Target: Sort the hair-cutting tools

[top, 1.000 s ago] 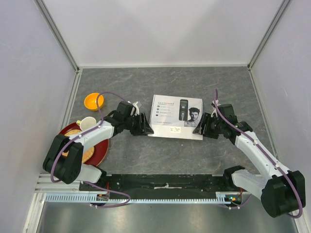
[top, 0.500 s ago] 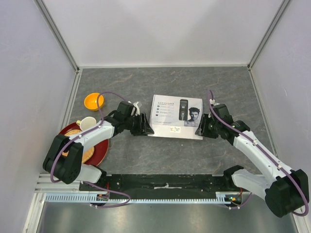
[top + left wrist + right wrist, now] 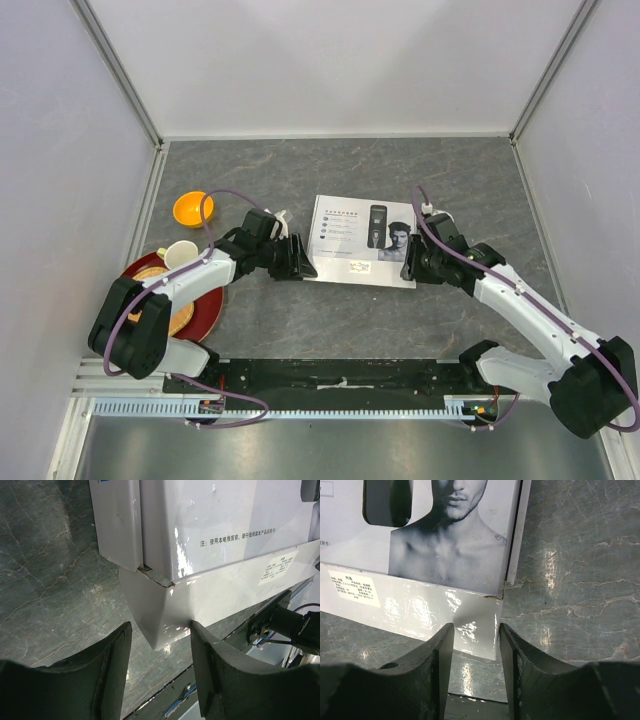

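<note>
Sorting not yet begun: we see no tools out, presumably inside closed box [image 3: 340, 235], mid tabletop [image 3: 330, 175]. Right gripper [image 3: 476, 630] pinches box's near right corner. Left gripper [image 3: 159, 630] straddles near left corner; whether it grips, we cannot tell.

The box [image 3: 363, 241] lies flat at the centre of the table [image 3: 340, 170], its top face up. The left gripper [image 3: 303, 268] sits at the box's near left corner, with one finger on each side of that corner. The right gripper [image 3: 412, 270] sits at the near right corner in the same way. The bowl [image 3: 193, 209] stands well left of the box. The cup [image 3: 181, 254] stands nearer than the bowl, at the far edge of the plate [image 3: 205, 305]. The plate lies partly under the left arm.
</note>
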